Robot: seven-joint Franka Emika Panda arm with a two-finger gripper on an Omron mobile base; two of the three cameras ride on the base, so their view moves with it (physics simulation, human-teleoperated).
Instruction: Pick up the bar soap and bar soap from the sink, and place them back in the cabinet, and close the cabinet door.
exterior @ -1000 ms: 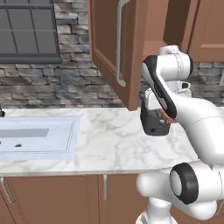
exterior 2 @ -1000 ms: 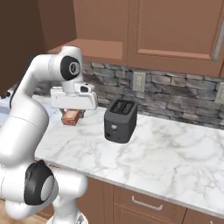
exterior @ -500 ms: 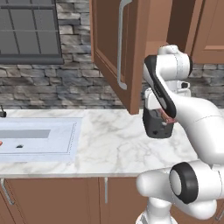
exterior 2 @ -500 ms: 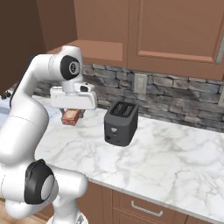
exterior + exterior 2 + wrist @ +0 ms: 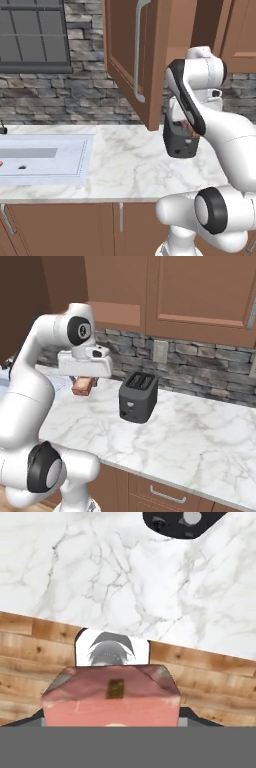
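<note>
bar soap (image 5: 83, 386) in claw (image 5: 84, 387), arm raised over counter (image 5: 200, 431)

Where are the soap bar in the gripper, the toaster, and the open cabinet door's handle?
soap bar (image 5: 111, 698), hand view, on its pinkish-brown top face.
toaster (image 5: 137, 398), right base view, on its black front side.
handle (image 5: 136, 52), left base view, midway along the long silver bar on the open door.

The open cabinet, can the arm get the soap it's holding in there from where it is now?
Probably yes: the cabinet door stands swung open, and the pincer holding the bar soap hangs just below, above the counter.
</note>
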